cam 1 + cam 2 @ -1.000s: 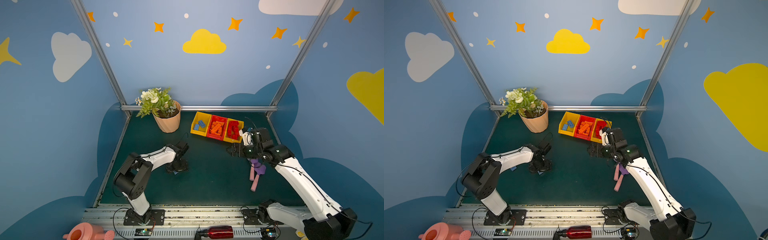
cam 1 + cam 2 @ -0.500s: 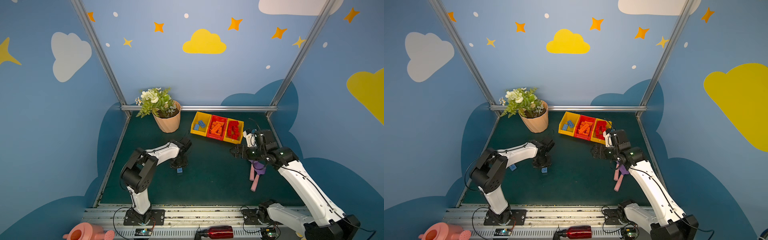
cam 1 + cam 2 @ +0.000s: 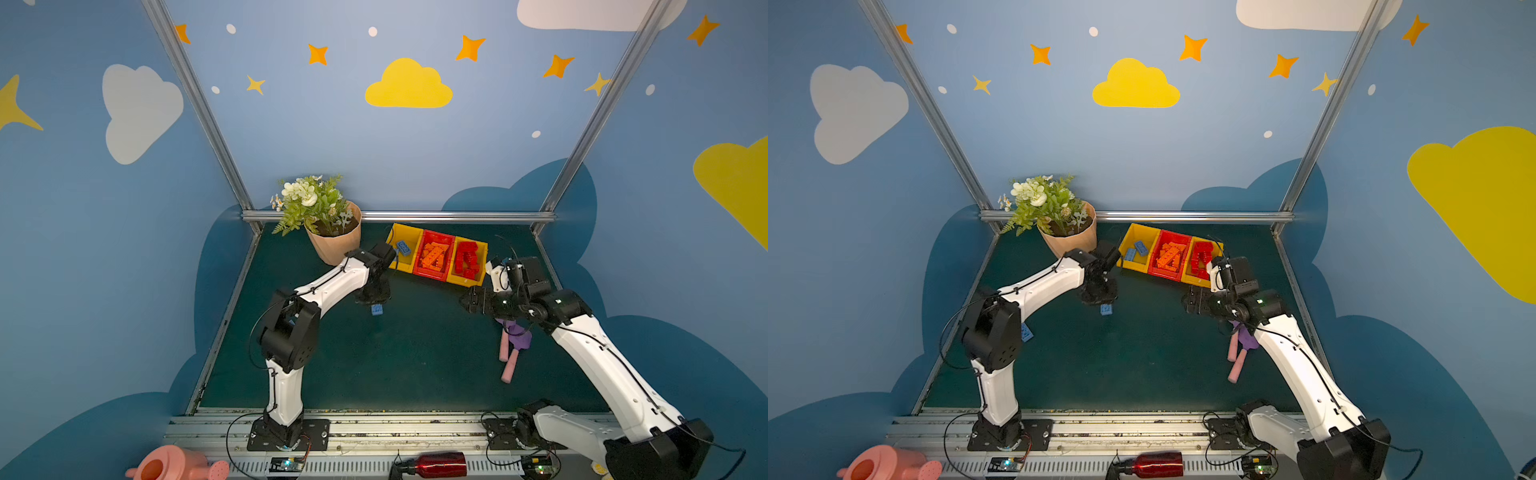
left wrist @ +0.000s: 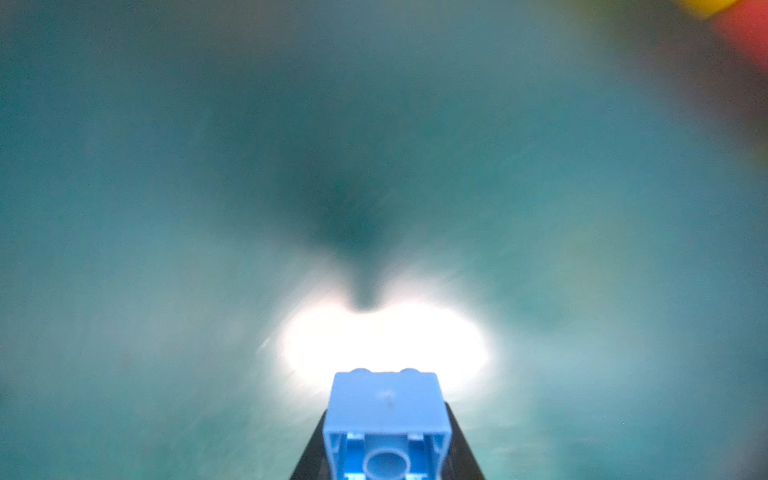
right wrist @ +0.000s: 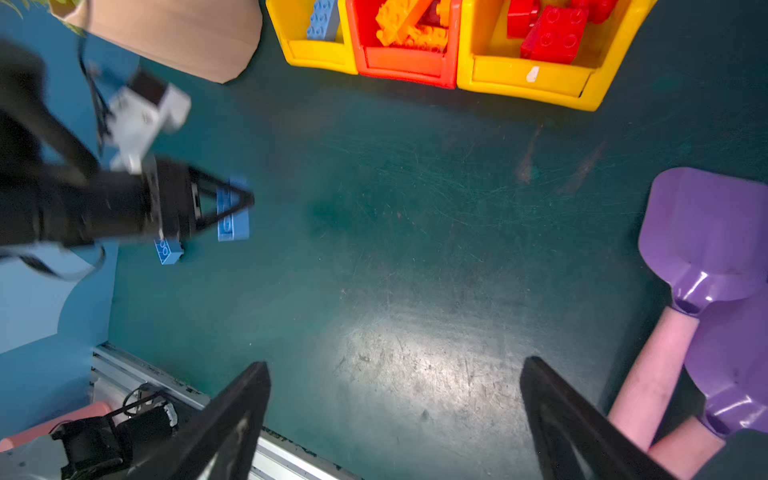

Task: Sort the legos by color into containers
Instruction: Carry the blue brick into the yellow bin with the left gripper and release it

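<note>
1. The left gripper (image 3: 374, 302) is closed on a light blue brick (image 4: 386, 411), pinching its two side walls at the very ends of the fingers. The brick appears to hang just clear of the mat (image 5: 415, 249).
2. The step in hand looks like the carry to the yellow bin (image 5: 318, 56) that already has blue bricks in it. That bin is near, ahead of this gripper toward the back wall.
3. To do it well, raise the brick above the bin's front lip and come in from over the top. Let go low inside, so the brick cannot bounce into the red bin (image 5: 405, 64) next door.
4. The grip is shallow, so a firm squeeze and a smooth, unhurried swing should stop the brick twisting out.
5. The right gripper (image 5: 395, 415) is wide open with nothing between its fingers, over bare mat. The bins are ahead of it, and a purple shovel (image 5: 706, 224) with pink handles (image 5: 652, 365) lies just to its side. It is best left parked, well off the carry path.
6. The held brick is short and blocky, smooth hard plastic. Two studs show on its far face, and its hollow underside with a round tube faces the wrist camera.
7. A second blue brick (image 3: 1026, 332) lies on the mat behind the left gripper, back by that arm's elbow. Orange bricks fill the red bin, and red ones sit in the other yellow bin (image 5: 498, 75).
</note>
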`<action>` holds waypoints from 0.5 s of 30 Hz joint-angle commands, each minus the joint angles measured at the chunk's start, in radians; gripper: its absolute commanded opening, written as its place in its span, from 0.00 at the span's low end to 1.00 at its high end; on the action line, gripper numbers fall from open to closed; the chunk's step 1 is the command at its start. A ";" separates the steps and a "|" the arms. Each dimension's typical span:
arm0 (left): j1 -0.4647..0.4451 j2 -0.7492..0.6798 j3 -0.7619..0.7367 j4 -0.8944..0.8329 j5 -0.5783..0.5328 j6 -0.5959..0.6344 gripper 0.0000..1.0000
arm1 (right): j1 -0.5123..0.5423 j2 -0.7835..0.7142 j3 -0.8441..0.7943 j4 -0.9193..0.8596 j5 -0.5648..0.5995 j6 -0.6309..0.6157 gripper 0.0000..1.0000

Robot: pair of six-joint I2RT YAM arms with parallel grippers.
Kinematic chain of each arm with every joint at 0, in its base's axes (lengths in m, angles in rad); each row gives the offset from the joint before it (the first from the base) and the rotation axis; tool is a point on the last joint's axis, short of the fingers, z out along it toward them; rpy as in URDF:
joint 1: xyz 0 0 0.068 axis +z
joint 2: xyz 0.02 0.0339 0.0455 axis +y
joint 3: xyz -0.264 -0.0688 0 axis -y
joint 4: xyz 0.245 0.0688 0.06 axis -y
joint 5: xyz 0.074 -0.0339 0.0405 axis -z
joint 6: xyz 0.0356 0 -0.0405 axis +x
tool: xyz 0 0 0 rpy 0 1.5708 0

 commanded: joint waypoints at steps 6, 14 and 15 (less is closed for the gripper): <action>0.084 0.507 0.910 -0.231 0.038 0.251 0.10 | -0.032 -0.097 0.020 -0.070 0.075 0.011 0.92; 0.169 0.543 0.775 0.296 0.229 0.117 0.14 | -0.082 -0.119 0.030 -0.163 0.100 0.014 0.92; 0.170 0.560 0.797 0.324 0.234 0.105 0.14 | -0.088 -0.121 0.033 -0.172 0.100 0.013 0.92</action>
